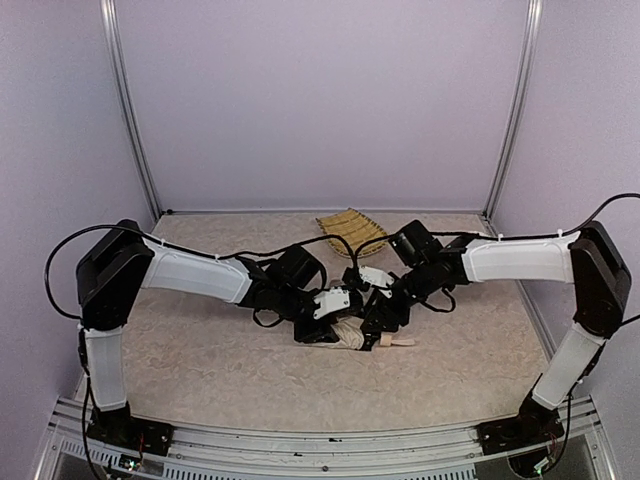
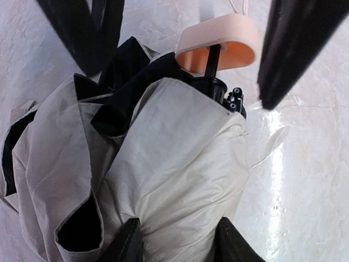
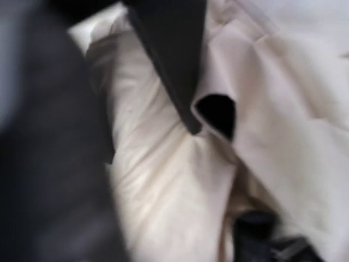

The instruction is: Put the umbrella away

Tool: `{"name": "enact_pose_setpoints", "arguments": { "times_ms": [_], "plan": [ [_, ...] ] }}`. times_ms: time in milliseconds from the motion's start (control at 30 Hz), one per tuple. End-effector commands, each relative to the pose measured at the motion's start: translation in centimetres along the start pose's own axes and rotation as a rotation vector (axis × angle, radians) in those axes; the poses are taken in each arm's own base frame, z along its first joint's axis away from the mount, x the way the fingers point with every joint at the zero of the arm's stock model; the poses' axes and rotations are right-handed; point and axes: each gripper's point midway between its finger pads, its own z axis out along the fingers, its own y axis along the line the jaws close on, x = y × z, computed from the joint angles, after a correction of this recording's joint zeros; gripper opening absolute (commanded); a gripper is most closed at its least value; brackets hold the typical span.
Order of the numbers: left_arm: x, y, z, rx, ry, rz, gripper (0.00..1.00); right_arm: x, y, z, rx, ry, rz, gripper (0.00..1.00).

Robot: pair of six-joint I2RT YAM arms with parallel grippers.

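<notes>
The umbrella (image 1: 352,337) lies folded on the table between both arms, its cream fabric (image 2: 180,174) bunched around black ribs. Its tan handle (image 2: 218,35) sticks out at the far end, seen also from above as the handle (image 1: 398,342). My left gripper (image 2: 177,240) is closing on the fabric bundle, with a finger on each side. My right gripper (image 1: 385,312) hovers over the handle end, and its two black fingers (image 2: 294,49) stand wide apart on either side of the umbrella without gripping it. The right wrist view is blurred and filled with cream fabric (image 3: 163,180).
A woven straw-yellow basket tray (image 1: 350,230) sits at the back of the table, just behind the two grippers. Lilac walls with metal posts enclose the back and sides. Black cables run along both arms.
</notes>
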Motion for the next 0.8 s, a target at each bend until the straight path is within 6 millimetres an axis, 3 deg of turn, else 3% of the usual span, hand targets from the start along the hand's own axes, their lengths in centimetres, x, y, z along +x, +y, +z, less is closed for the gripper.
{"name": "enact_pose_setpoints", "arguments": {
  "times_ms": [0,167,300,500,767],
  "plan": [
    [14.3,-5.9,1.9,0.287,0.429,-0.384,0.43,-2.1,0.4,-1.8,0.128,-0.101,-0.12,0.61],
    [14.3,-5.7,1.8,0.363,0.418,-0.473,0.39,-3.1,2.6,-2.1,0.258,-0.185,-0.307,0.62],
    [14.2,-5.6,2.0,0.413,0.409,-0.519,0.38,-2.6,5.0,0.1,0.31,-0.145,-0.494,0.65],
    [14.4,-5.6,2.0,0.434,0.411,-0.543,0.36,-0.8,2.7,3.4,0.375,0.016,-0.514,0.69],
    [14.6,-5.6,2.0,0.448,0.414,-0.552,0.34,-0.6,-0.7,4.6,0.528,0.104,-0.542,0.75]
  ]
}}
